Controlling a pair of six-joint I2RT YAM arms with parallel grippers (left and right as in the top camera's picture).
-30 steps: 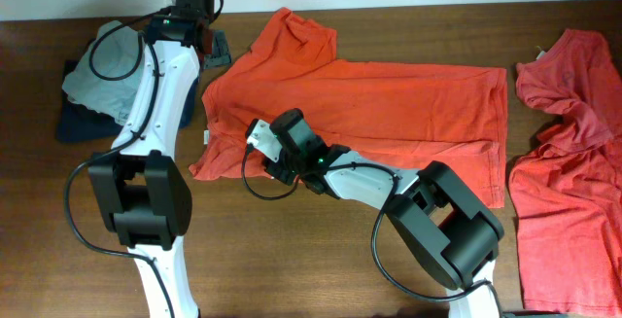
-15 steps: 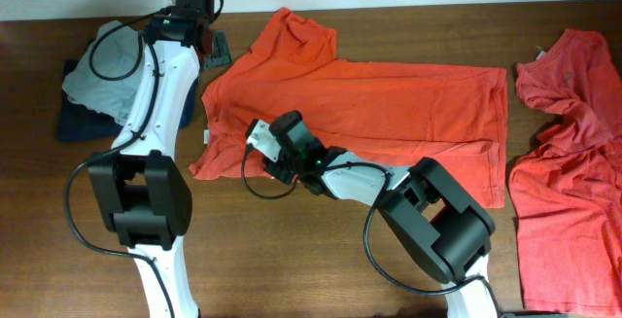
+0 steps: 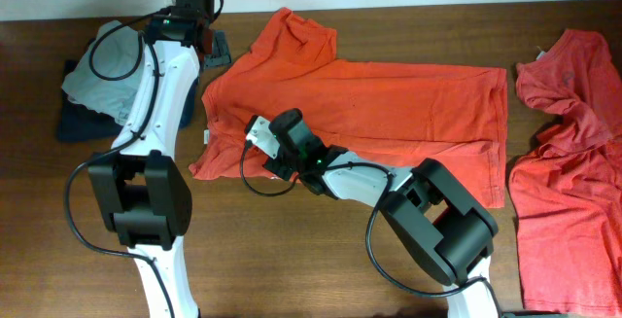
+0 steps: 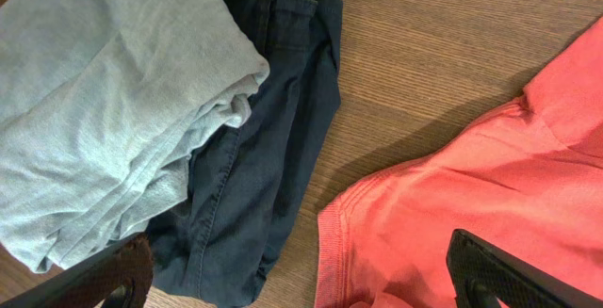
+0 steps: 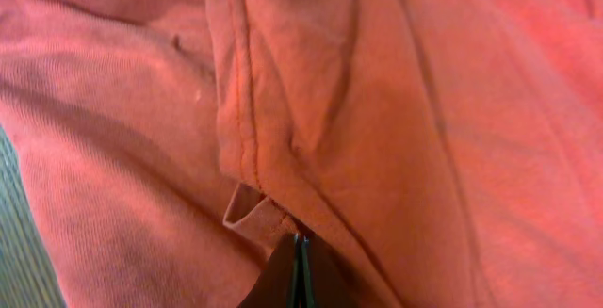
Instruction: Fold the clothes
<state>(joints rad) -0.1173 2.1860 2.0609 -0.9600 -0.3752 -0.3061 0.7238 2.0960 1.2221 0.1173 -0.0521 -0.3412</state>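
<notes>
An orange T-shirt (image 3: 389,94) lies spread flat across the middle of the table. My right gripper (image 3: 259,135) is low on the shirt's left part, near the lower sleeve. In the right wrist view the gripper (image 5: 300,251) is shut on a small fold of the orange fabric (image 5: 424,110) beside a seam. My left gripper (image 3: 216,51) hovers between the folded garments and the shirt. In the left wrist view it (image 4: 301,289) is open and empty, with one finger over the navy cloth and the other over the orange sleeve (image 4: 490,176).
A folded grey garment (image 3: 97,70) rests on a folded navy one (image 3: 78,123) at the far left; both show in the left wrist view, grey (image 4: 104,91) and navy (image 4: 254,157). A crumpled red garment (image 3: 569,162) lies at the right edge.
My right gripper has shut on the orange fabric. The left arm has not visibly moved.
</notes>
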